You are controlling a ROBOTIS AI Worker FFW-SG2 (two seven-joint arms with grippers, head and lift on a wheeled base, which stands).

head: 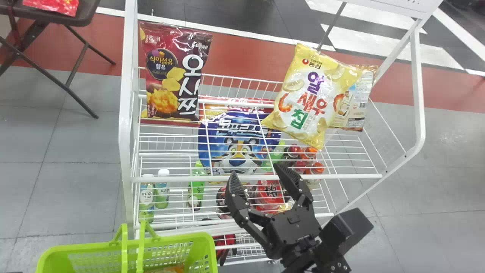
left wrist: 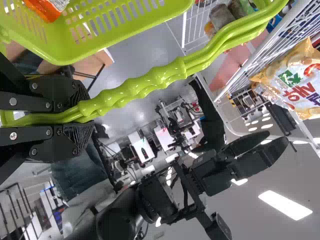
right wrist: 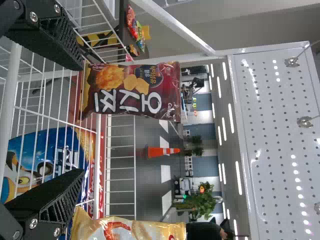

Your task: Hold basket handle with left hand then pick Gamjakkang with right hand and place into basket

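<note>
White wire rack (head: 125, 125), grey floor (head: 83, 189), red band (head: 246, 57) beyond.
Left gripper (left wrist: 82, 118) clamps the handles (left wrist: 150, 82) of the green basket (head: 57, 253) by its near left corner; right gripper (head: 256, 171), jaws wide, faces the gap between far dark-red bag (head: 172, 72) and yellow bag (head: 310, 94); which bag is Gamjakkang, I cannot tell.

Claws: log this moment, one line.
Left claw: shut on basket handle | right claw: open, empty, by rack | yellow bag, red bag: up on rack
</note>
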